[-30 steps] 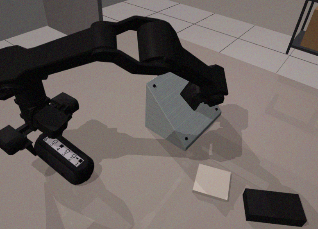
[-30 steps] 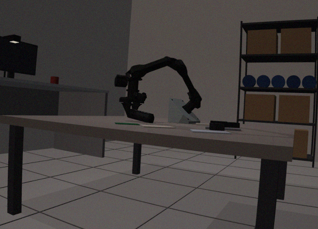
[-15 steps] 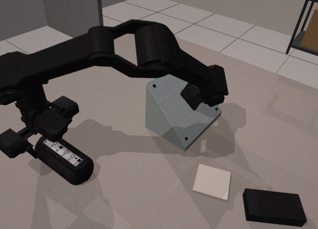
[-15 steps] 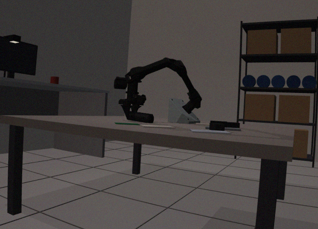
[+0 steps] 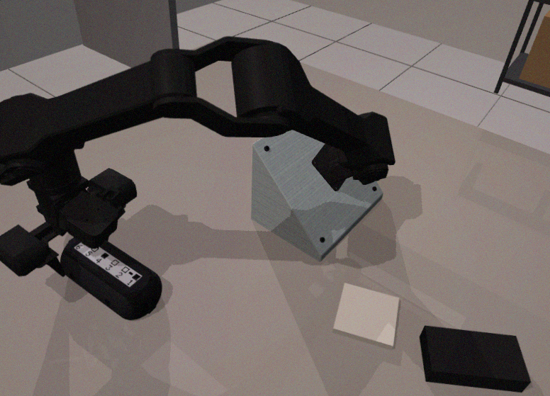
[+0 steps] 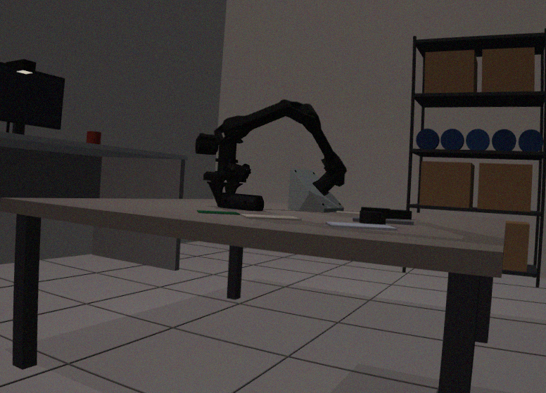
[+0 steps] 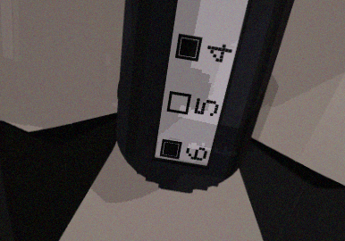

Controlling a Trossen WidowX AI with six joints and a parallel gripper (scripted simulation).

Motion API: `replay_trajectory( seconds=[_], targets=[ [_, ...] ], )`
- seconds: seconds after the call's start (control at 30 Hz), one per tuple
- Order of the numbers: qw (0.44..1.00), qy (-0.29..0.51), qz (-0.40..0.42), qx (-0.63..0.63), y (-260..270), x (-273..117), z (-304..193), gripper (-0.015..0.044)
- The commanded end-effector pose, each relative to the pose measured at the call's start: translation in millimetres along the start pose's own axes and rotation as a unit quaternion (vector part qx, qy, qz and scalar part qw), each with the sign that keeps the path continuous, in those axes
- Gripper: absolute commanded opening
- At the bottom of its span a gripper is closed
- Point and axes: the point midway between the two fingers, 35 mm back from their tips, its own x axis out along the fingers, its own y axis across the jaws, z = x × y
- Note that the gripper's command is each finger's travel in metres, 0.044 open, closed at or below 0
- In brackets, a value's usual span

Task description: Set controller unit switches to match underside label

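Note:
The dark grey controller unit (image 5: 108, 298) (image 6: 248, 202) (image 7: 145, 76) lies upside down on the bench, about flat, with its white label (image 5: 120, 273) (image 7: 201, 76) facing up. Squares 1, 4 and 6 are filled; squares 2, 3 and 5 are empty. A small dark mark stands between squares 1 and 2 in the top view. The rocker switches are underneath and hidden. My gripper (image 5: 82, 256) (image 7: 180, 130) points down at the number 6 end. Its fingers stand wide, shut on the unit, one against each long side, with no gap visible.
The arm rises from a blue-grey wedge block (image 5: 275, 176) (image 6: 300, 192). A cream square plate (image 5: 367, 313) and a black block (image 5: 473, 352) lie to the unit's right. The exterior view shows a green strip (image 6: 217, 211), a cream sheet (image 6: 271, 216) and a pale sheet (image 6: 362, 226).

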Motion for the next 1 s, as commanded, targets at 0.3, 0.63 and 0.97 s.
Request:
replay_trajectory(
  seconds=[0.3,0.63,0.97],
  targets=[
    [1.000,0.000,0.000,0.000,0.0,0.0,0.0,0.0440],
    [1.000,-0.001,0.001,0.001,0.3,-39.5,59.5,0.0440],
    [1.000,-0.001,0.001,0.001,0.3,-39.5,59.5,0.0440]
  ],
)
